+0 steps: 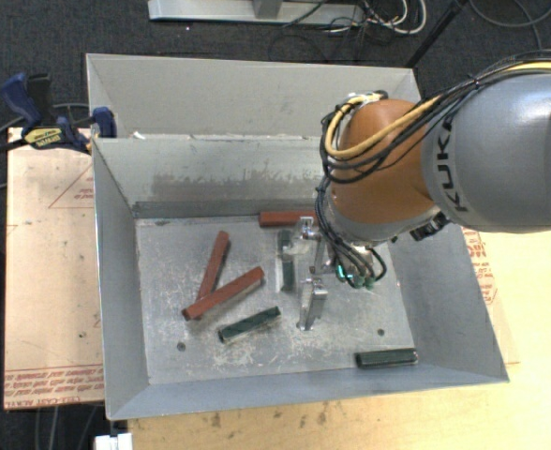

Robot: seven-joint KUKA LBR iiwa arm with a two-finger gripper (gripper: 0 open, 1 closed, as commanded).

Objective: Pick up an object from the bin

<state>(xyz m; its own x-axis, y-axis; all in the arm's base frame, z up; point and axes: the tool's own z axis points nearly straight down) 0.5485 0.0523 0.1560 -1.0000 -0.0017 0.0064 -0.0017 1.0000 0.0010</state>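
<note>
Hanging low at the middle of the bin, the gripper has its fingers spread, with bare floor between them. Nearest are a green bar directly to its left and a red bar just above. Two more red bars meet in a V at left, and a second green bar lies at lower right.

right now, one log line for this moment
fingers: open, low mid-bin | held: nothing seen | nearest: dark green rectangular bar, red-brown rectangular bar by back wall
</note>
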